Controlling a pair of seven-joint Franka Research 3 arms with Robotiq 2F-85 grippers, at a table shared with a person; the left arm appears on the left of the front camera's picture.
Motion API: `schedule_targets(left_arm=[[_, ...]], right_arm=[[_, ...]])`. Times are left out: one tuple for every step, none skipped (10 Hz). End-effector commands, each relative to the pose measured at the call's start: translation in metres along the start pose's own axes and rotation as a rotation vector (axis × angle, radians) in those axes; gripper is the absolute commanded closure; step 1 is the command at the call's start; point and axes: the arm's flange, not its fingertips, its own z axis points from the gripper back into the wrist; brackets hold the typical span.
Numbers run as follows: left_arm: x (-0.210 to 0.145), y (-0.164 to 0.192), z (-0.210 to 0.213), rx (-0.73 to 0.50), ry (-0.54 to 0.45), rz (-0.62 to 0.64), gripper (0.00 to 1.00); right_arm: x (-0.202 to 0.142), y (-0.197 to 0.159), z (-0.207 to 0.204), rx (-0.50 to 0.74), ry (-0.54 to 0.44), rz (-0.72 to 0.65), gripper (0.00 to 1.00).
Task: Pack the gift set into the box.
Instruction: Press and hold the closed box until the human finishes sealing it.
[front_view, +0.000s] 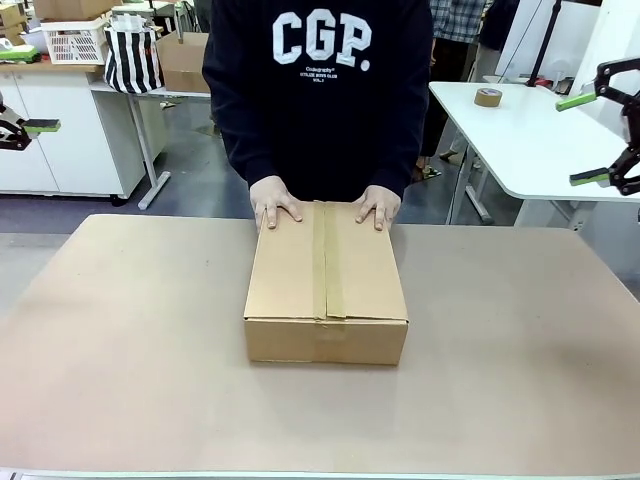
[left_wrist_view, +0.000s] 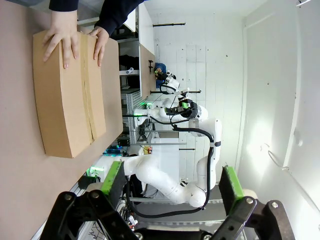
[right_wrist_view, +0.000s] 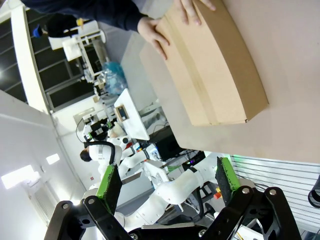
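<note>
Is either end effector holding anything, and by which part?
Nothing: left end effector and right end effector are open, empty. Person's hands rest on the box.

Tape: round brown packing-tape roll (front_view: 488, 97), near the far edge of the white side table (front_view: 520, 150).
Bag: black-and-white striped fabric bag (front_view: 132, 58), at the front edge of a white desk (front_view: 190, 93).
Basket: white slatted plastic basket (front_view: 75, 42), just left of the bag.

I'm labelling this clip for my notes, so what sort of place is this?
Probably a robot lab or workshop: the right gripper hangs open beside the brown table, a tape roll sits on a white worktable, a basket tops cabinets.
</note>
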Motion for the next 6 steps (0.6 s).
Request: schedule_targets(left_arm=[[0.004, 0.001, -0.017, 0.035, 0.149, -0.073, 0.00], [0.012, 0.005, -0.049, 0.049, 0.273, -0.198, 0.00], [0.019, 0.003, -0.087, -0.002, 0.370, -0.326, 0.00], [0.021, 0.005, -0.118, -0.054, 0.407, -0.489, 0.00], [0.018, 0.011, -0.148, -0.077, 0.408, -0.686, 0.00], [0.005, 0.017, -0.181, -0.101, 0.401, -0.850, 0.00]], right_arm=[[0.008, 0.009, -0.011, -0.019, 0.027, 0.135, 0.00], [0.017, 0.021, -0.031, -0.053, 0.060, 0.262, 0.00], [0.021, 0.035, -0.054, -0.076, 0.074, 0.442, 0.00], [0.025, 0.045, -0.080, -0.107, 0.146, 0.619, 0.00], [0.021, 0.052, -0.104, -0.059, 0.209, 0.883, 0.00], [0.002, 0.057, -0.129, -0.010, 0.399, 1.296, 0.00]])
